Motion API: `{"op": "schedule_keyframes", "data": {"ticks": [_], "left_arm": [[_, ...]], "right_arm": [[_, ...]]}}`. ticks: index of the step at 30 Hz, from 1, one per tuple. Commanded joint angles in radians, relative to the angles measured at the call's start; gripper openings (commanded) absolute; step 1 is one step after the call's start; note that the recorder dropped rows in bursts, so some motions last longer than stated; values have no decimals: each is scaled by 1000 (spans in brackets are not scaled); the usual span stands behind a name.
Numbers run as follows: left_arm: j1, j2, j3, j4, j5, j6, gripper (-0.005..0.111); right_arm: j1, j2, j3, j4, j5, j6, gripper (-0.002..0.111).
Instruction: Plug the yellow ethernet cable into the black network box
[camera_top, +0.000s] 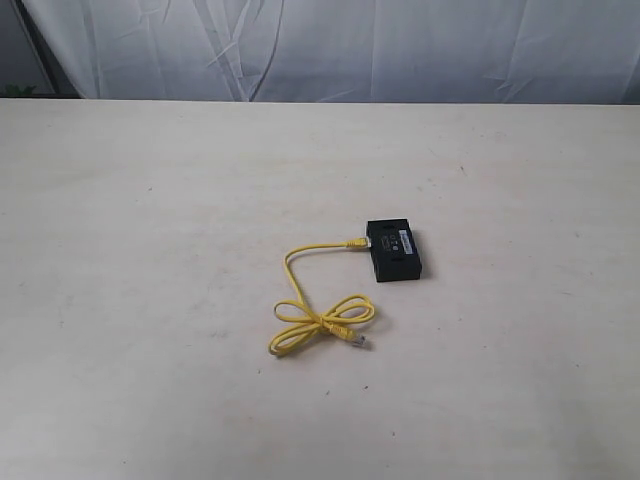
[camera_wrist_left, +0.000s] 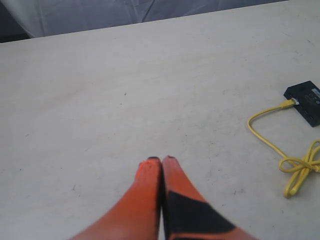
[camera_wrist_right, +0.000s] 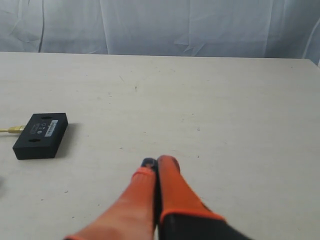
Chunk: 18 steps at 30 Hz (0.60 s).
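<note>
Above table (camera_wrist_left: 100, 75), left gripper (camera_wrist_left: 161, 159), right gripper (camera_wrist_right: 157, 161) hover pinched.

The pale, slightly stained table (camera_top: 150, 300) carries two things near its middle. The black network box (camera_top: 395, 251) lies flat on it. The yellow ethernet cable (camera_top: 320, 318), knotted in loops, lies beside the box and one end meets the box's side

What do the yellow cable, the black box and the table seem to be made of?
The yellow ethernet cable: likely a smooth plastic jacket; it bends into soft loops. The black network box: probably hard plastic, matte, with crisp edges and a white label. The table: pale matte surface with faint scuffs; its material cannot be told.
</note>
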Motion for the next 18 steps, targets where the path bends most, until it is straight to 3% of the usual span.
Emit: {"op": "schedule_keyframes", "data": {"ticks": [1,10,18], "left_arm": [[2,-8,4,1,-7,-5,0],[2,-26,4,36,-7,-5,0],[60,-127,59,42,-62,-5,0]], "right_arm": [[-6,-5,4,-4,-15,1,-1],[-6,-5,4,-4,-15,1,-1],[-6,-5,4,-4,-15,1,-1]]}}
